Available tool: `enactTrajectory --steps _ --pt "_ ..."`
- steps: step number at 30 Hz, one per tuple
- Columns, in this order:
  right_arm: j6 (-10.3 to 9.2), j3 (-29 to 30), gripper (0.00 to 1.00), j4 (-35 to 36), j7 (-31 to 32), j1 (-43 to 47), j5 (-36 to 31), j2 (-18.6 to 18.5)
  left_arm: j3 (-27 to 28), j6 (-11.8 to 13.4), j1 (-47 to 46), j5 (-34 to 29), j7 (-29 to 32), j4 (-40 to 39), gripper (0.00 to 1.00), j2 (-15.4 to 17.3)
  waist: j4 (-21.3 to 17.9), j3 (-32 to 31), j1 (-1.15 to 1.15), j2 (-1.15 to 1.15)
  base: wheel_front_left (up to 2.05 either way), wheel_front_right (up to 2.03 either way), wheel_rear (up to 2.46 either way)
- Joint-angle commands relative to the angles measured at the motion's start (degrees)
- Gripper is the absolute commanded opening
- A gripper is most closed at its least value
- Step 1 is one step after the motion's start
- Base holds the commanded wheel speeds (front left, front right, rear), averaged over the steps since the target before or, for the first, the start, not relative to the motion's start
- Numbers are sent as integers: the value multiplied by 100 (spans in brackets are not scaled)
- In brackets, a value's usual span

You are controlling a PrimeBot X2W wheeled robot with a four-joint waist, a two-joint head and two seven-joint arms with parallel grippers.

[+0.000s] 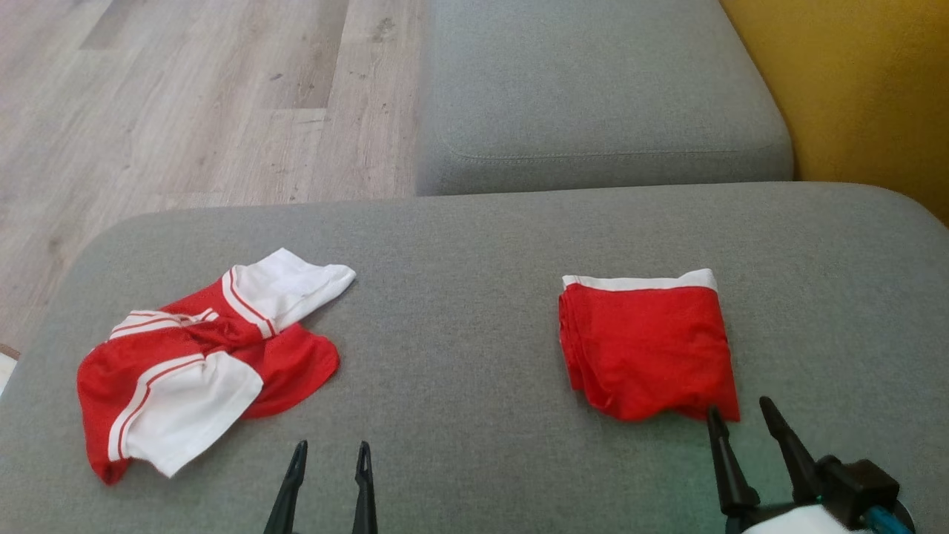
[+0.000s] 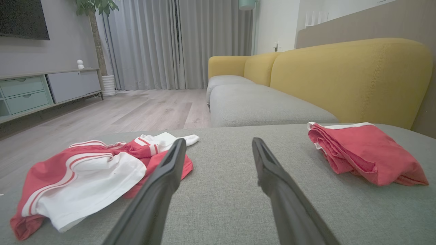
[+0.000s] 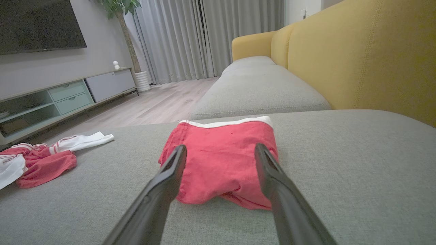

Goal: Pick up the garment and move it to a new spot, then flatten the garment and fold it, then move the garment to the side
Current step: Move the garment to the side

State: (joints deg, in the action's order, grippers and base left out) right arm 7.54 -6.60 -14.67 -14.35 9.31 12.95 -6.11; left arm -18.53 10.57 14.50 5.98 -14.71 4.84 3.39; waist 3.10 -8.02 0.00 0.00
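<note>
A crumpled red and white garment (image 1: pixel 200 356) lies on the left part of the grey cushion (image 1: pixel 474 245); it also shows in the left wrist view (image 2: pixel 88 173) and at the left edge of the right wrist view (image 3: pixel 41 160). A folded red garment with a white band (image 1: pixel 649 345) rests on the right part (image 2: pixel 361 151) (image 3: pixel 221 163). My left gripper (image 1: pixel 330 449) (image 2: pixel 218 146) is open and empty, low over bare cushion just right of the crumpled garment. My right gripper (image 1: pixel 739 411) (image 3: pixel 219 149) is open, its tips at the folded garment's near edge.
Another grey seat cushion (image 1: pixel 593 96) lies beyond, with the yellow sofa back (image 1: pixel 867 89) on the right. Wooden floor (image 1: pixel 185 96) spreads to the far left. A cabinet (image 2: pixel 44 88) and curtains (image 2: pixel 170 44) stand across the room.
</note>
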Motion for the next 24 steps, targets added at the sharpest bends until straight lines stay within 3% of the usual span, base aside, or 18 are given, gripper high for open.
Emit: enactTrajectory --steps 1,24 --pt "-5 -120 100 146 -64 -120 0 -39 203 -13 -175 -3 -29 -169 100 -38 7 -5 0 0 0 0 0" --pt "-5 -211 100 131 -64 -107 -14 0 331 -111 -196 -53 -29 -134 100 -50 17 60 0 0 0 0 0"
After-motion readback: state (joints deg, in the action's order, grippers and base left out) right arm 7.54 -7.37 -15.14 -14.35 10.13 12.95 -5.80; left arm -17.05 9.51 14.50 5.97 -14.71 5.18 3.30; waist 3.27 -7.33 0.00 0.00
